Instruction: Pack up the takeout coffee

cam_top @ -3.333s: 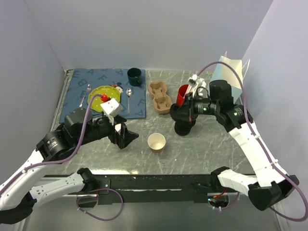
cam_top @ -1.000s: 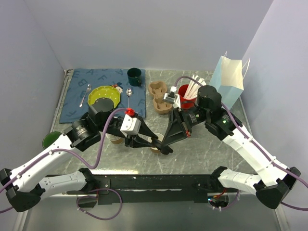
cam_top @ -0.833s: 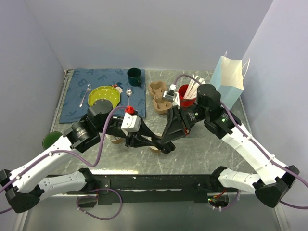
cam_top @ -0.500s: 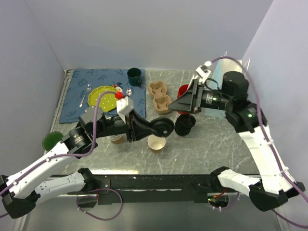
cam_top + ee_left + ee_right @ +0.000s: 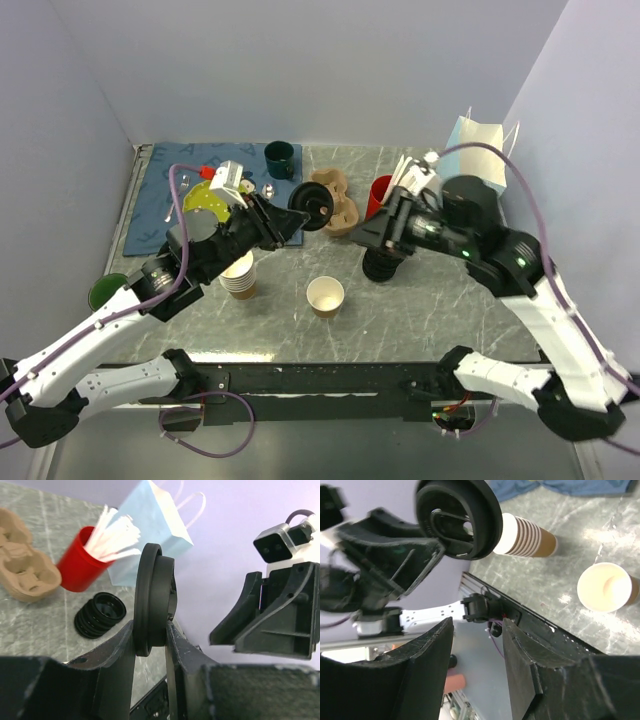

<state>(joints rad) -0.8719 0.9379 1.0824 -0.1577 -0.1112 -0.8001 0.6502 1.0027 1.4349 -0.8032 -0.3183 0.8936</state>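
Seen from above, a round black plastic lid (image 5: pixel 313 208) is held on edge in the left gripper (image 5: pixel 300 215), up near a brown moulded-pulp cup carrier (image 5: pixel 342 212). A lidless brown paper cup (image 5: pixel 325 296) is seen alone on the grey marbled bench (image 5: pixel 430 310). At the left wrist, the lid is clamped between both fingers. At the right wrist, the right gripper (image 5: pixel 476 625) is seen parted and empty.

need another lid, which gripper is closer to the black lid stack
Right. The right gripper hangs close to the lid stack; the left gripper, holding a black lid, is by the carrier.
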